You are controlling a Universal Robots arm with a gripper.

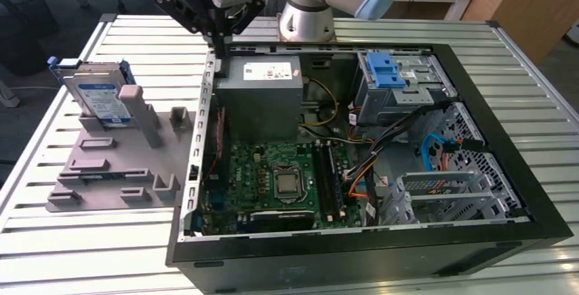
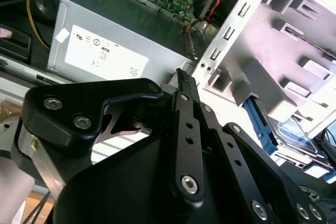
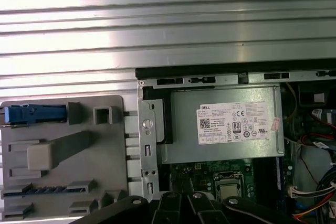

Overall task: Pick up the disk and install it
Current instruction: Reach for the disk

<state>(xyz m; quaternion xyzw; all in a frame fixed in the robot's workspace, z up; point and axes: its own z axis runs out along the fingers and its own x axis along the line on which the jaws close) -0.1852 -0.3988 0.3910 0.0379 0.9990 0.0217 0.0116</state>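
The gripper [image 1: 220,36] hangs above the back edge of the open computer case [image 1: 535,197], over the corner where the case wall meets the grey power supply [image 1: 262,98]. Its 2 black jaws look pressed together at the tips with nothing between them; in the second wrist view the gripper [image 2: 182,77] narrows to 1 closed point above the power supply [image 2: 115,40]. The disk [image 1: 97,98] is nowhere near the jaws: it stands on edge, leaning a little, in the far corner of the grey fixture [image 1: 118,166] on the slatted metal table [image 1: 54,241], to the exterior view's left of the case and well apart from the gripper. In the first wrist view the disk [image 3: 31,114] shows edge-on as a blue strip at the fixture's [image 3: 63,150] border. Inside the case, the silver cage with the blue latch [image 1: 391,78] sits at the far corner on the exterior view's right, with the motherboard [image 1: 281,180] lying flat nearer the middle.
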